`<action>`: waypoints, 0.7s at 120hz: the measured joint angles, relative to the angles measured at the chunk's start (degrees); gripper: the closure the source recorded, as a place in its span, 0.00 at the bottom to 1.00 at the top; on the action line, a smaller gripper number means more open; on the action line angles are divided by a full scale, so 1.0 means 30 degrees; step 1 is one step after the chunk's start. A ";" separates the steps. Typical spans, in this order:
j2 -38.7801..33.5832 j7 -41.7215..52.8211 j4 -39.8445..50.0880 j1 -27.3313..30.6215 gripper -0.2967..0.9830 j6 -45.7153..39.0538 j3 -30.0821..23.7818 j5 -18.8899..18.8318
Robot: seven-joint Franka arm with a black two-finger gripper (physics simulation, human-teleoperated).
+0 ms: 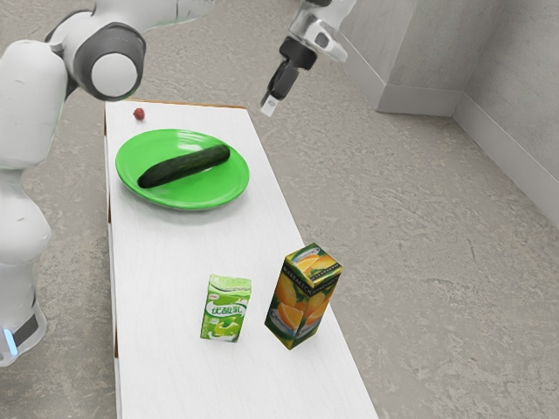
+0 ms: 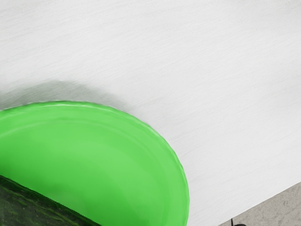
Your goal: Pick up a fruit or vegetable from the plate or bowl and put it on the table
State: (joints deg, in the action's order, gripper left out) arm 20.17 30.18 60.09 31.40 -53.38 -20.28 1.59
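Cucumber (image 1: 184,166) lies across the green plate (image 1: 182,199) on the table (image 1: 162,262).

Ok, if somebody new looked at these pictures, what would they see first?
Probably the big, bright green plate on the white table, with a dark cucumber lying across it. Next, maybe the orange-picture carton and the smaller green carton, standing side by side on the same table, away from the plate.

Glossy green plate (image 1: 209,193); matt, wood-grained white tabletop (image 1: 166,262).
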 joint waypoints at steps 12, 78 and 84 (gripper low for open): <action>0.0072 0.3178 0.0211 0.0146 0.23 -0.3224 -0.0078 0.0019; -0.3030 1.3260 -0.1504 -0.0230 0.23 -0.7443 -0.0329 0.0041; -0.3116 1.3430 -0.0693 -0.0640 0.23 -0.7115 -0.0324 -0.0002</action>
State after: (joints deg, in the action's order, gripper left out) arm 10.82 70.47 58.01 29.48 -74.72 -21.25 1.58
